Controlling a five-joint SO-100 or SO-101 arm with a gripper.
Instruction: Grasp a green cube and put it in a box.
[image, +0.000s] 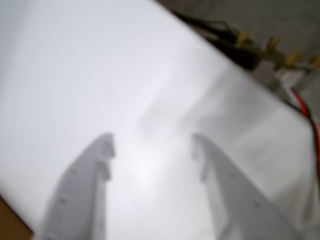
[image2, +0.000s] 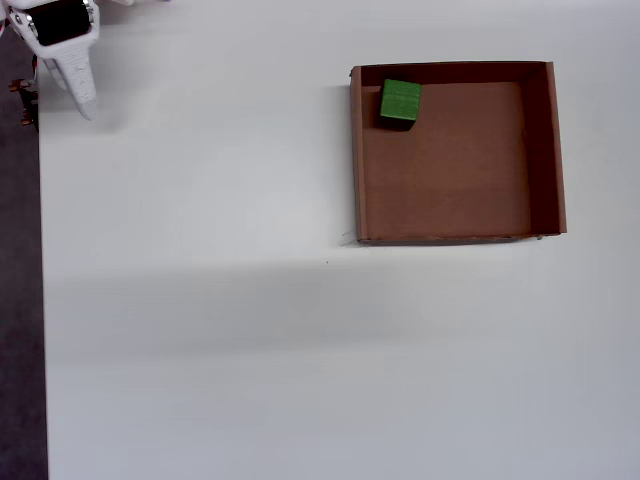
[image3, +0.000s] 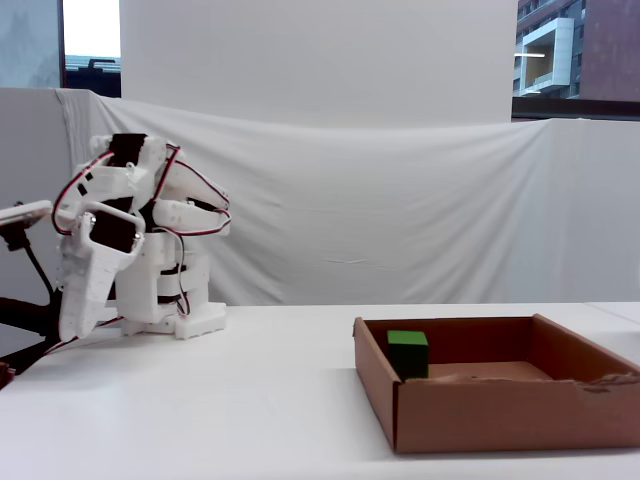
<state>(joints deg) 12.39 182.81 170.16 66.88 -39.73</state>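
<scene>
The green cube (image2: 401, 102) sits inside the box (image2: 545, 150), tucked into the top-left corner in the overhead view, close to the walls there. The gripper (image2: 80, 95) is well apart from it, way over at the top-left edge of the table (image2: 200, 330). In the fixed view the arm (image3: 140, 240) is folded back on its base, gripper (image3: 70, 325) pointing down. The wrist view shows the gripper (image: 152, 147) with its jaws spread, nothing between them, only blurred white tabletop below.

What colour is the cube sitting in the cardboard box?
Bright green; the cube shows best in the overhead view, in a corner of the brown box.
</scene>
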